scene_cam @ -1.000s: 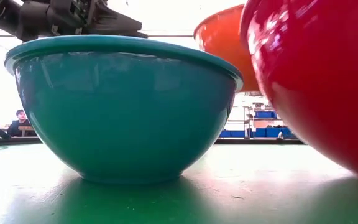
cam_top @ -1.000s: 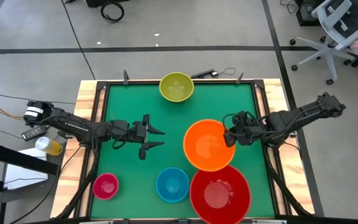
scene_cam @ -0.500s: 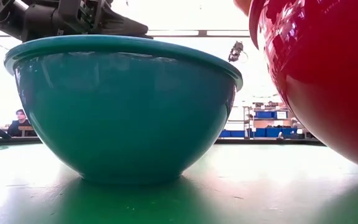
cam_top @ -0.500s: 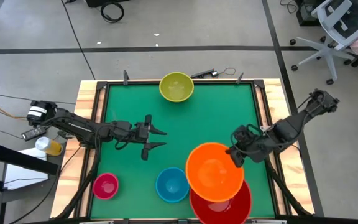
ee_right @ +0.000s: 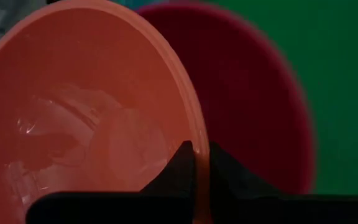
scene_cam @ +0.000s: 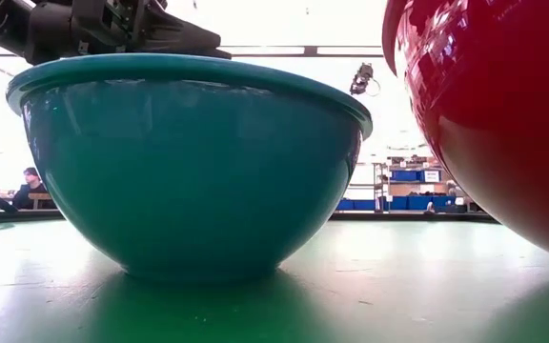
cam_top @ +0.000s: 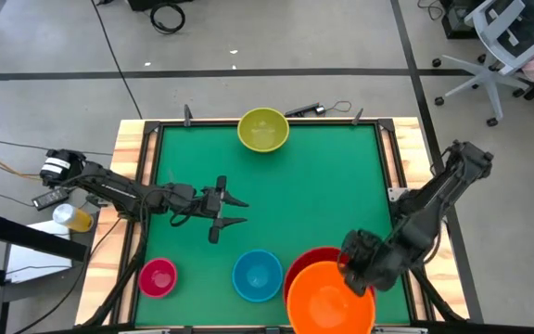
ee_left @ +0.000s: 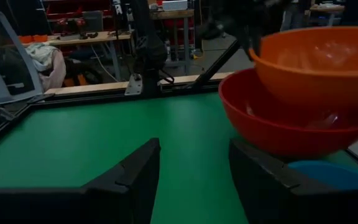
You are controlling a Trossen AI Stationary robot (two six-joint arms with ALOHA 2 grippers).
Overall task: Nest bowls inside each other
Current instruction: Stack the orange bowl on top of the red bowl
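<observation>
Right tool (cam_top: 350, 267) pinches the orange bowl (cam_top: 330, 299) rim above the red bowl (cam_top: 315, 261); left tool (cam_top: 234, 210) open, idle.

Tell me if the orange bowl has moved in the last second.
Yes. The orange bowl went toward the table's near edge, now over the red bowl.

A grey office chair (cam_top: 513, 37) stands on the floor beyond the green table (cam_top: 332, 158).

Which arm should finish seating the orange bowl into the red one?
Right. Its hand already pinches the rim of the round orange plastic bowl, held over the large red plastic bowl. The left hand waits open and empty mid-table.
</observation>
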